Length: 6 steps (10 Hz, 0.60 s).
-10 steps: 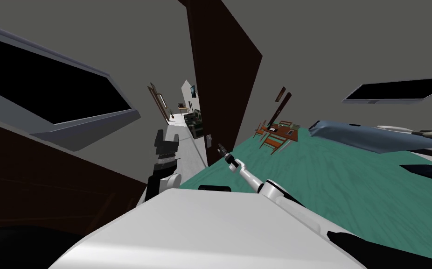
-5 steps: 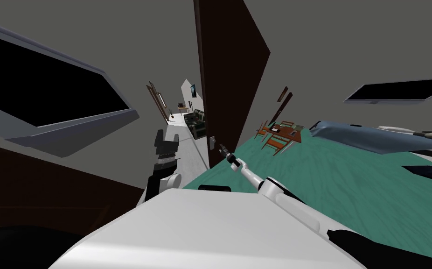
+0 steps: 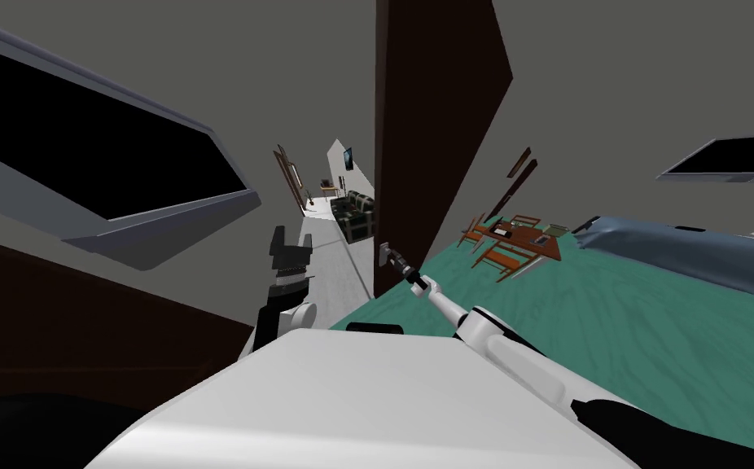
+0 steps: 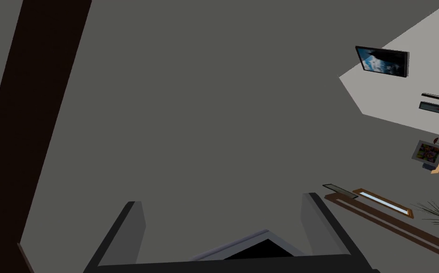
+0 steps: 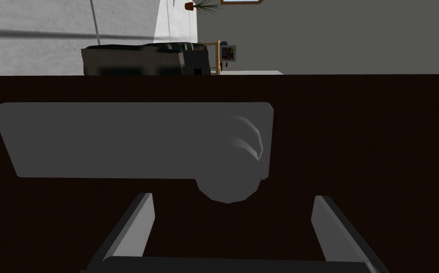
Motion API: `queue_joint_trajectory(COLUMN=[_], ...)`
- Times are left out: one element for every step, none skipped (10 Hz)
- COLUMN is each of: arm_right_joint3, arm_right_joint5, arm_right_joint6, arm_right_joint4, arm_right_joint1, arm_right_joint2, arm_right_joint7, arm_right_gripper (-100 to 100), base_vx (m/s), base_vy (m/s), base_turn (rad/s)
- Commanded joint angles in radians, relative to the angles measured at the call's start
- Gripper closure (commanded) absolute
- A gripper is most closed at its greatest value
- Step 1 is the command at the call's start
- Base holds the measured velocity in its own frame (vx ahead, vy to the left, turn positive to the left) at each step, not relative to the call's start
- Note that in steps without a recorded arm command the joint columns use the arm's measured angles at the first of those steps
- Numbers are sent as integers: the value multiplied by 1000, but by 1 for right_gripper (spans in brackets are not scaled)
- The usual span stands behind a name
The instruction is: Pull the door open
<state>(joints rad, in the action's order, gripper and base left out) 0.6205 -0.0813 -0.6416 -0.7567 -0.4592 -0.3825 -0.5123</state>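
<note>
My right tool (image 5: 233, 199), spread wide and empty, sits just short of the grey knob (image 5: 230, 163) on the dark door (image 3: 436, 122) at twelve o'clock; the door looks rigid and likely heavy, so I'd clasp that knob.

Recording a green floor (image 3: 611, 342) spreading across the near room and meeting a pale grey floor (image 3: 330, 269) running away down a corridor. Noting a brown table (image 3: 522, 238) standing on the green floor near the far wall, with brown slatted chairs (image 3: 504, 259) standing just beside it. Logging several small flat items (image 3: 541, 240) lying on the tabletop, too small for identifying. Noting a long bed (image 3: 677, 252) under a blue cover, resting on the green floor near the table. Recording a dark sofa (image 3: 357, 216) sitting on the pale floor farther along the corridor, and a small light wooden table (image 3: 329, 189) standing beyond it at the far end.
</note>
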Motion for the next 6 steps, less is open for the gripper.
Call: queue_joint_trajectory(arm_right_joint3=[-13, -16, -21, -18, -18, -18], arm_right_joint5=[-6, -8, -10, -9, -9, -9], arm_right_joint6=[-22, -29, -41, -38, -38, -38], arm_right_joint4=[18, 26, 39, 33, 33, 33], arm_right_joint1=[4, 3, 1, 4, 4, 4], arm_right_joint2=[-27, -34, -46, -39, -39, -39], arm_right_joint7=[-15, -20, -27, -21, -21, -21], arm_right_gripper=[-100, -100, -100, -100, 100, 100], base_vx=[97, 146, 146, 61, -8, -20], base_vy=[155, 173, 162, 64, -6, -24], base_turn=[147, 92, 107, 12, -14, 11])
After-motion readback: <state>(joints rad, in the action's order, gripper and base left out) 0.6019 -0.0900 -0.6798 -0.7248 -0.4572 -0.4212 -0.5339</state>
